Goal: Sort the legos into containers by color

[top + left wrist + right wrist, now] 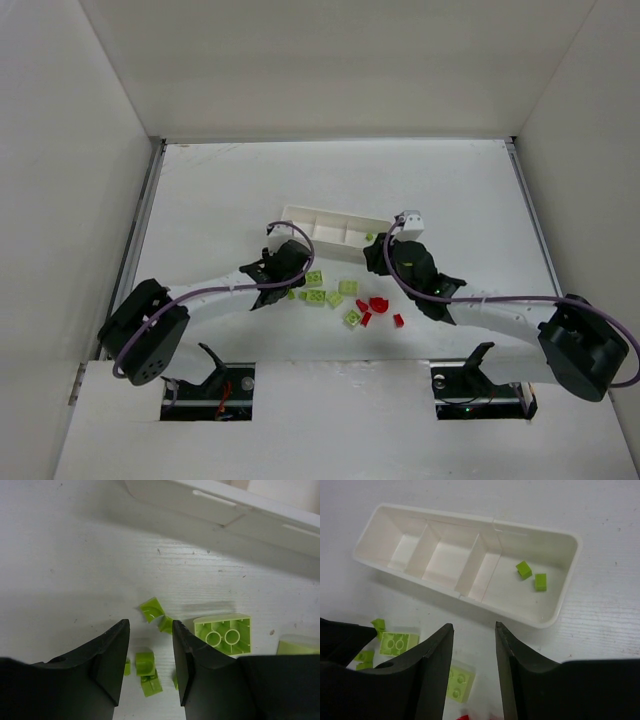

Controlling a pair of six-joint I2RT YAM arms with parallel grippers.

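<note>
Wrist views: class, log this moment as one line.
left gripper: open over loose green legos | right gripper: open, empty | tray: two green bricks in one end compartment | red legos: on table

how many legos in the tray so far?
2. One green lego and a second green lego lie close together in the end compartment of the tray, on the right in the right wrist view. The other two compartments look empty.
</note>
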